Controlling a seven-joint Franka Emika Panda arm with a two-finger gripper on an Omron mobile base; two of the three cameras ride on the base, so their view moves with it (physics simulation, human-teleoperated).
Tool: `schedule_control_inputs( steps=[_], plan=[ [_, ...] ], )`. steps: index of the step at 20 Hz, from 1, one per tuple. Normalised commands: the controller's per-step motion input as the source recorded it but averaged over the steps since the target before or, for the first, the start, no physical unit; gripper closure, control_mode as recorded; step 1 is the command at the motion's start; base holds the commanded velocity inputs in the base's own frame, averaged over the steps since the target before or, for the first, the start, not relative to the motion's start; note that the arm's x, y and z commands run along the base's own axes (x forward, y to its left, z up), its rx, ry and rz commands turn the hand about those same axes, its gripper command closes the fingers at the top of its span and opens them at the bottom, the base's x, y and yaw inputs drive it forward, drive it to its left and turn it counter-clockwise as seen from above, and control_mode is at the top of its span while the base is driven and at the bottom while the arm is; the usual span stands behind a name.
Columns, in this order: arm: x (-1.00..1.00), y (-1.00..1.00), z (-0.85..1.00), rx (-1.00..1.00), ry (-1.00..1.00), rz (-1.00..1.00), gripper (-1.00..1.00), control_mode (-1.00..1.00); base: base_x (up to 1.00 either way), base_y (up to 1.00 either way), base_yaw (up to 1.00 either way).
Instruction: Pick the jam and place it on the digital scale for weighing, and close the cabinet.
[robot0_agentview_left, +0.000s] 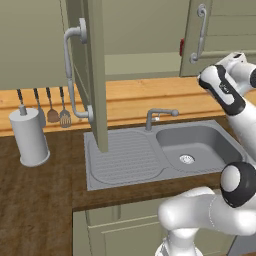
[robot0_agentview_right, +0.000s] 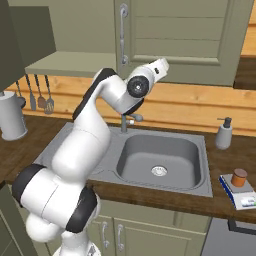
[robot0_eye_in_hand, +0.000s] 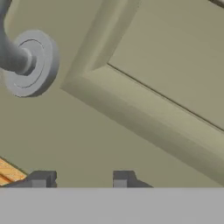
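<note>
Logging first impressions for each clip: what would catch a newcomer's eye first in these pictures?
The white arm reaches up over the sink, its fingers close against the right cabinet door, just beside the handle's round grey mount. To the left, another green cabinet door stands wide open over the draining board. At the right end of the counter, the jam already sits on the digital scale.

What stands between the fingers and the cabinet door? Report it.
Nothing visible. In the hand view the fingers face the cabinet door directly, beside its grey handle mount.
</note>
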Motion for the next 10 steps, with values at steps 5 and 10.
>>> schedule_control_inputs(
  steps=[5, 10],
  plan=[
    [-0.95, 0.00, 0.42, 0.00, -0.16, 0.00, -1.00, -1.00, 0.00, 0.00, 0.00],
    [-1.00, 0.00, 0.60, 0.00, -0.16, 0.00, -1.00, -1.00, 0.00, 0.00, 0.00]
  ],
)
